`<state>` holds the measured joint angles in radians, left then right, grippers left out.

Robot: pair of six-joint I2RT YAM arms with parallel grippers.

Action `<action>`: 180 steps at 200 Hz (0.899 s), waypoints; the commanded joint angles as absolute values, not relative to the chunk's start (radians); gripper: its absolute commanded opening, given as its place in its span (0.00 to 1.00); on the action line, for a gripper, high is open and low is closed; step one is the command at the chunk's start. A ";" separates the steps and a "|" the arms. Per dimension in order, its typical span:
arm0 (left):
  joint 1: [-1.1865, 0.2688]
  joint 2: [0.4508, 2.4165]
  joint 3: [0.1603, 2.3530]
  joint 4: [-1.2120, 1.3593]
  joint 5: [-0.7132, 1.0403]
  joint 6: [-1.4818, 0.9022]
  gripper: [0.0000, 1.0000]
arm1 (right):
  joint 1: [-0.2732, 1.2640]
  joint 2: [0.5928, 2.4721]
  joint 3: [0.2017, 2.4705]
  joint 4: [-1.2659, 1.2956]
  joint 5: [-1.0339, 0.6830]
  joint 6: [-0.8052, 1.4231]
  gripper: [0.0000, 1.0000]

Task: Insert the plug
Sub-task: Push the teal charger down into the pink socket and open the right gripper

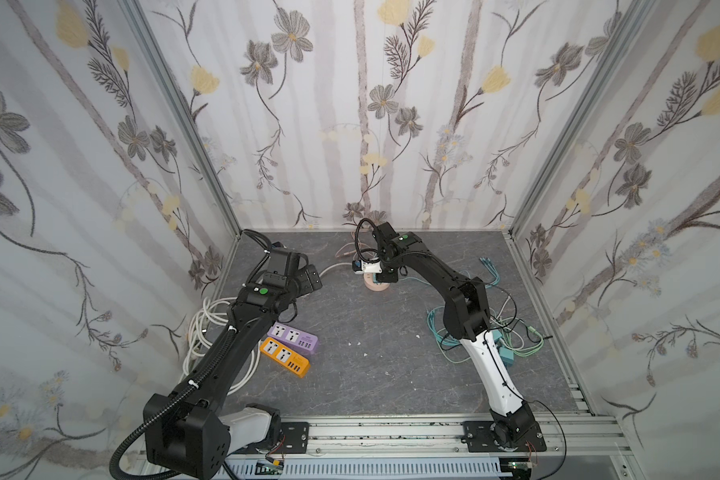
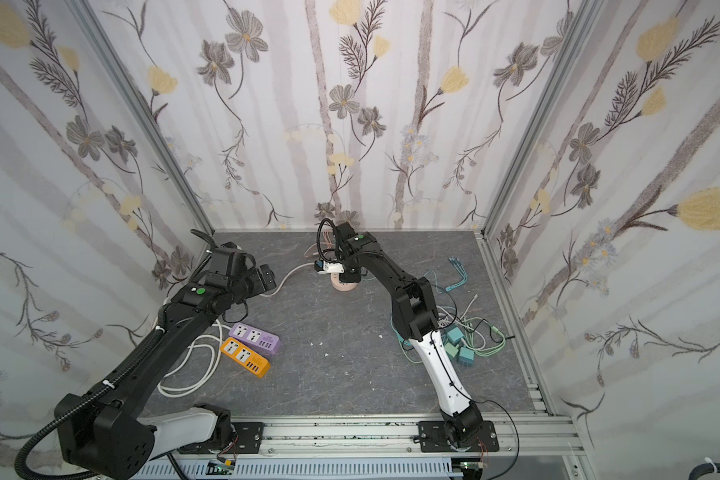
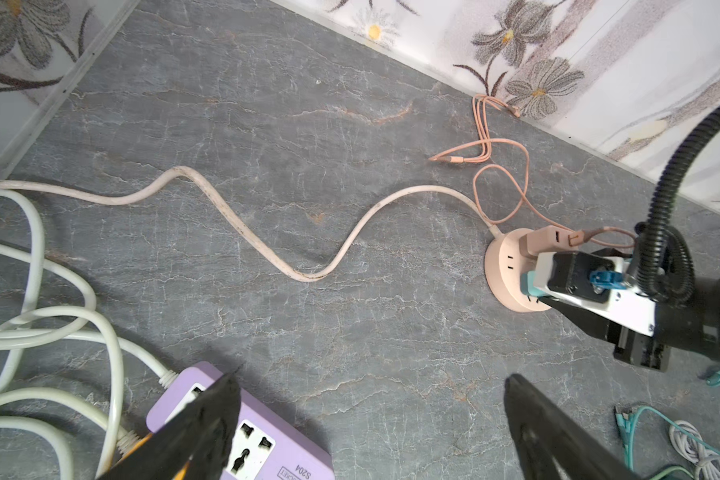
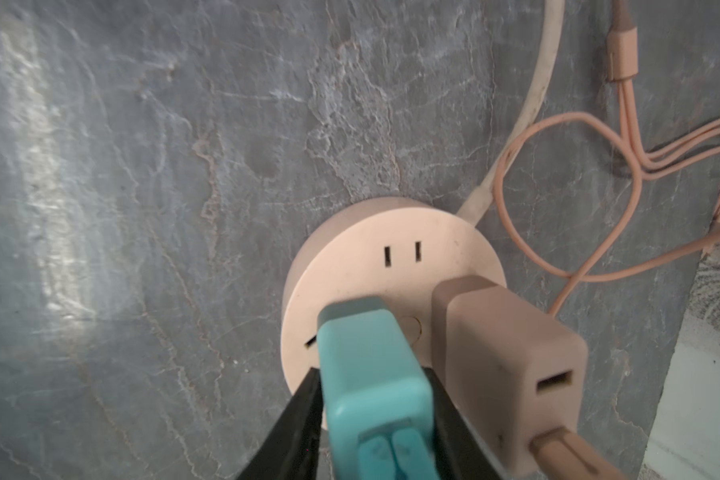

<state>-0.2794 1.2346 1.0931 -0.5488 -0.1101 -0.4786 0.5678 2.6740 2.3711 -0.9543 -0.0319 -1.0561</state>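
Observation:
A teal plug stands with its front end on the round pink socket, next to a pink-brown adapter plugged into the same socket. My right gripper is shut on the teal plug, one black finger against each side. The plug's prongs are hidden. In both top views the right gripper points down over the socket near the back wall. My left gripper is open and empty, hovering at the left above the purple power strip.
A purple power strip and an orange one lie left of centre beside coiled white cables. Teal cables and adapters are heaped on the right. A thin pink cable loops behind the socket.

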 commanded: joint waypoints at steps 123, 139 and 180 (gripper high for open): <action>-0.281 1.346 1.106 -0.542 0.070 -0.469 1.00 | 0.581 2.495 2.222 -1.000 -0.212 -1.075 0.84; -0.282 1.353 1.106 -0.538 0.081 -0.472 1.00 | 0.577 2.491 2.190 -1.001 -0.201 -1.082 0.85; -0.282 1.373 1.103 -0.540 0.097 -0.474 1.00 | 0.575 2.499 2.121 -1.020 -0.184 -1.118 0.85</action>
<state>-0.2829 1.3643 1.0996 -0.5560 0.0822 -0.4644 0.5747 2.5000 2.1483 -1.0042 -0.1608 -1.0798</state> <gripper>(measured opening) 0.997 0.847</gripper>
